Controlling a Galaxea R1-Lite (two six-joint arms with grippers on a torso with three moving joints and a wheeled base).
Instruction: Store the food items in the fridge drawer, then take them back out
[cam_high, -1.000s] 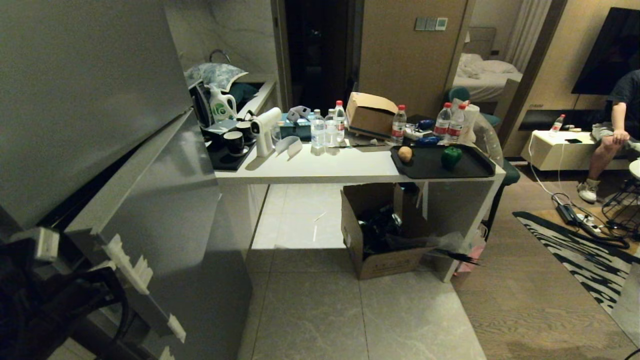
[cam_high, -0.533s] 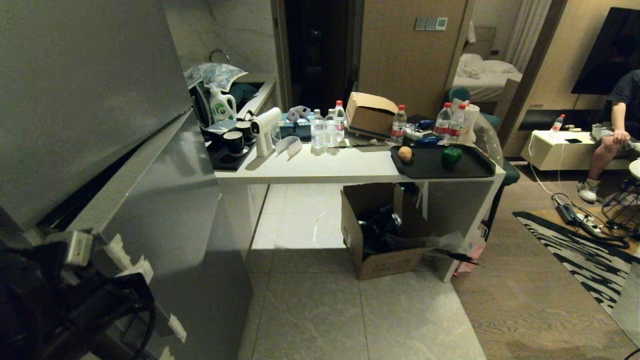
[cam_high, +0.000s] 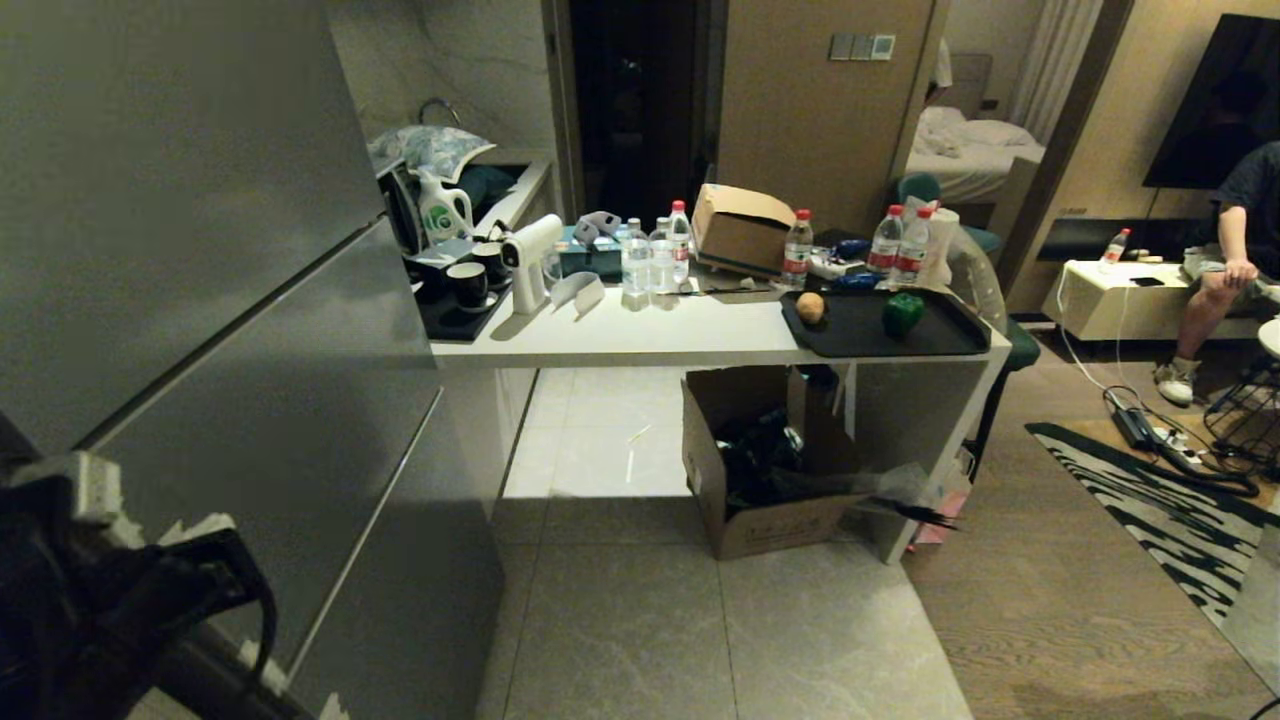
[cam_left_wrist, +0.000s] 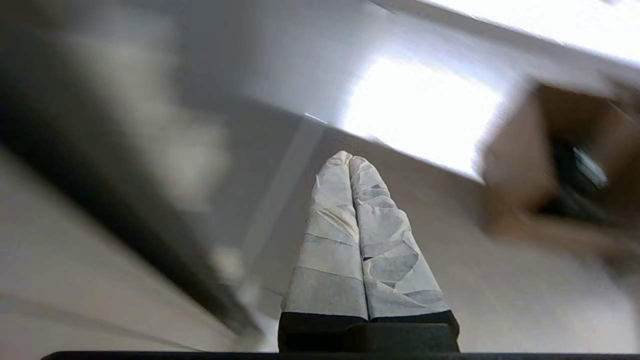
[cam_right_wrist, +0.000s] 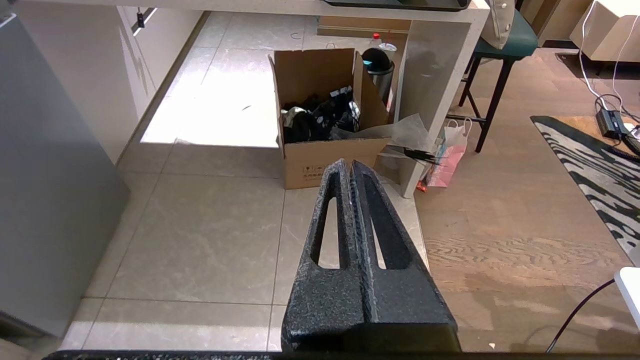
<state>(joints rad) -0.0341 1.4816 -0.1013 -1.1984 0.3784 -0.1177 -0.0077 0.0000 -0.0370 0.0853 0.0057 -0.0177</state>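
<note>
Meanwhile we see the potato (cam_high: 811, 307) and green pepper (cam_high: 902, 314) resting apart on a black tray (cam_high: 940, 340) at the tabletop's (cam_high: 620, 340) right end. Our left tool (cam_left_wrist: 350, 159), fingers pressed together and empty, hangs beside the grey fridge front (cam_high: 250, 400); our right tool (cam_right_wrist: 348, 165), likewise closed, points over the floor tiles (cam_right_wrist: 200, 235).

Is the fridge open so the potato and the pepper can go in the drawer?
No. The potato and pepper sit on the black tray on the counter. The grey fridge doors look shut, so they block the way, and the drawer is hidden.
</note>
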